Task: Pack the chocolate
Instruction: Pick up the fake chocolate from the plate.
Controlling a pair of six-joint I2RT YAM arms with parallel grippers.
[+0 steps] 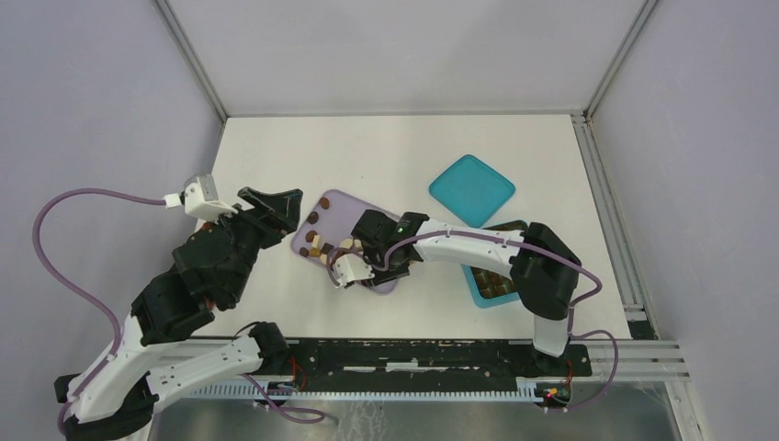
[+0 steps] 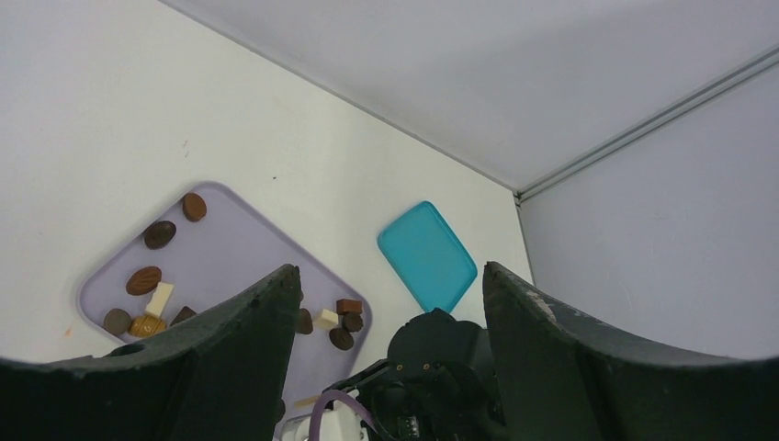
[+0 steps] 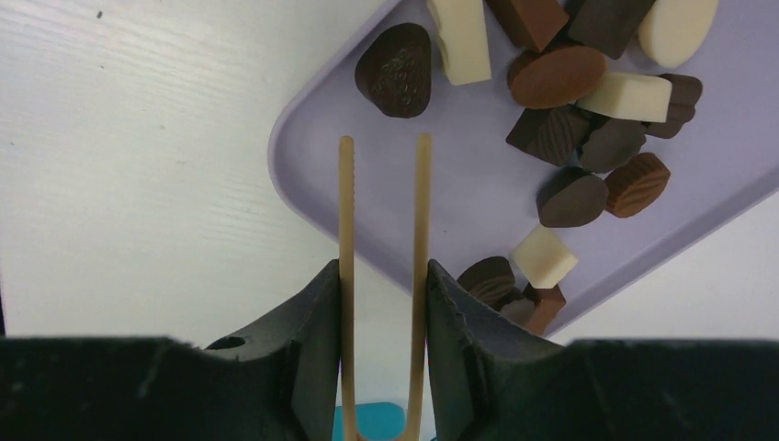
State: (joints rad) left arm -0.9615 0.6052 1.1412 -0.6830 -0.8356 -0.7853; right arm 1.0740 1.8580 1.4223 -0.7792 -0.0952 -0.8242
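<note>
Lavender plastic forms the one tray (image 3: 312,156) on the white surface (image 1: 367,156). It carries the chocolate (image 3: 395,69): more than a dozen loose pieces, dark, mid brown and cream. A few more show in the one teal box (image 1: 476,288), its single lid (image 1: 472,189) just beyond. The right hand (image 3: 381,285) grips one pair of tan tongs (image 3: 347,211), tips apart over the tray's corner. The left hand (image 1: 276,209) gapes wide, holding nothing.

Plain lilac tray (image 1: 347,208). Dark brown, mid brown and cream-white chocolate (image 3: 560,78). Dotted relief on one dark piece (image 3: 395,66); ribbed lines on mid-brown oval (image 3: 637,184). Teal lid (image 1: 472,189) far right, same teal on box (image 1: 471,283) nearer right. Tan tweezers (image 3: 346,230), plain. White table (image 1: 386,147), faint wood grain. Purple cables (image 1: 83,195) left and right.
</note>
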